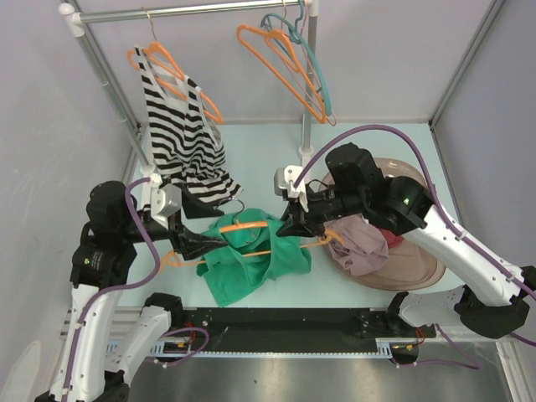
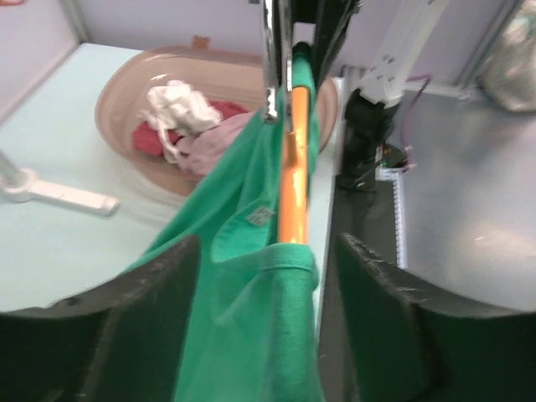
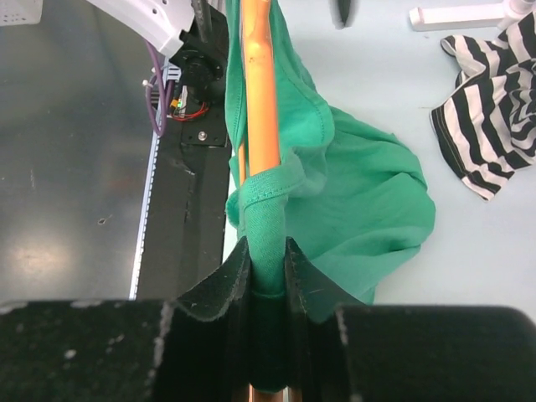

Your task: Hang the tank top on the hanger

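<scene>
The green tank top (image 1: pixel 243 272) hangs low over the table between my two arms, threaded on an orange hanger (image 1: pixel 251 227). One strap is wrapped over each end of the hanger's bar. My right gripper (image 3: pixel 268 251) is shut on a green strap (image 3: pixel 270 209) where it lies over the hanger (image 3: pixel 261 92). My left gripper (image 2: pixel 268 251) stands open. Its fingers (image 2: pixel 159 276) flank the other strap and the orange bar (image 2: pixel 293 167) without touching them. In the top view the right gripper (image 1: pixel 295 226) and the left gripper (image 1: pixel 205 244) face each other across the garment.
A black-and-white striped top (image 1: pixel 180 126) hangs from the rack on an orange hanger, its hem close to my left arm. Spare orange and teal hangers (image 1: pixel 289 59) hang at the rack's right. A brown basin (image 1: pixel 410 251) holding pinkish clothes (image 1: pixel 360 243) sits under my right arm.
</scene>
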### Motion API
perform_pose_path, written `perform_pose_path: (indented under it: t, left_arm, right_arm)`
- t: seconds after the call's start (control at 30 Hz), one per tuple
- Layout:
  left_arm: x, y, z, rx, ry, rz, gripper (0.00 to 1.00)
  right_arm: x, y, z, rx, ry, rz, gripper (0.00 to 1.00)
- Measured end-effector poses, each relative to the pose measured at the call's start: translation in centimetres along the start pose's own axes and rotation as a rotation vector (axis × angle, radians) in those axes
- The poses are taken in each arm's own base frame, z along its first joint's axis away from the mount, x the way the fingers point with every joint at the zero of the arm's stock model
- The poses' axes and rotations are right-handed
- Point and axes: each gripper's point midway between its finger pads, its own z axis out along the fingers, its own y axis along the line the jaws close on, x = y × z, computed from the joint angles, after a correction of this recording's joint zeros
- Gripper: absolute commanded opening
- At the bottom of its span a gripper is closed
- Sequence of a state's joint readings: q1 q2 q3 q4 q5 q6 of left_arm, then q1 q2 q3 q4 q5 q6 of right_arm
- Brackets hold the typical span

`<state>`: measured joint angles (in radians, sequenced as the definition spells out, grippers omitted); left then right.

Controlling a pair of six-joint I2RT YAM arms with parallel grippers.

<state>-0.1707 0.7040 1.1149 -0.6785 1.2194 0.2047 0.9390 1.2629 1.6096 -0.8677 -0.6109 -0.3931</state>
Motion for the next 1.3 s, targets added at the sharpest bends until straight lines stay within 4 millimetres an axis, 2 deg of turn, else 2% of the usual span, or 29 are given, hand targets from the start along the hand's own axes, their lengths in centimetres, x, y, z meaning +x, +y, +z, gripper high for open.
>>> perform_pose_path:
  t: [0.03,0.07,0.23,0.43,0.63,0.77,0.9,1.0,1.1,1.3]
  left_arm:
    - [0.0,0.3,0.0,-0.017,0.003,0.002,0.97]
    - [0.1,0.6,-0.1,-0.037,0.006,0.003,0.99]
    - [-0.1,2.5,-0.3,-0.143,0.015,0.014,0.99]
    - [-1.7,6.4,-1.1,-0.355,-0.017,0.056,0.99]
    - [-4.5,10.8,-2.5,-0.571,-0.102,0.089,0.99]
    - [-4.9,14.6,-3.8,-0.741,-0.138,0.057,0.99]
    - [-2.9,17.2,-4.8,-0.855,-0.144,0.013,0.99]
    - [-0.8,18.2,-5.0,-0.892,-0.124,-0.018,1.00]
    - [0.7,18.7,-5.1,-0.912,-0.103,-0.041,0.99]
    - [1.2,19.1,-5.5,-0.937,-0.097,-0.050,0.99]
  right_arm:
    - [0.1,0.0,0.1,0.001,0.002,0.003,0.00]
    - [0.3,0.0,0.1,0.003,0.005,0.009,0.00]
    - [1.8,-0.2,0.3,0.032,0.032,0.055,0.00]
    - [3.8,-1.6,-0.4,0.146,0.040,0.132,0.00]
    - [5.4,-6.1,-4.0,0.398,0.014,0.261,0.00]
    - [5.8,-8.4,-6.7,0.555,0.006,0.306,0.00]
    - [6.1,-9.6,-8.4,0.671,0.027,0.329,0.00]
    - [5.9,-10.4,-9.8,0.750,0.038,0.340,0.00]
    - [4.8,-11.6,-11.0,0.824,0.027,0.345,0.00]
    - [2.2,-15.3,-11.3,0.918,0.009,0.340,0.00]
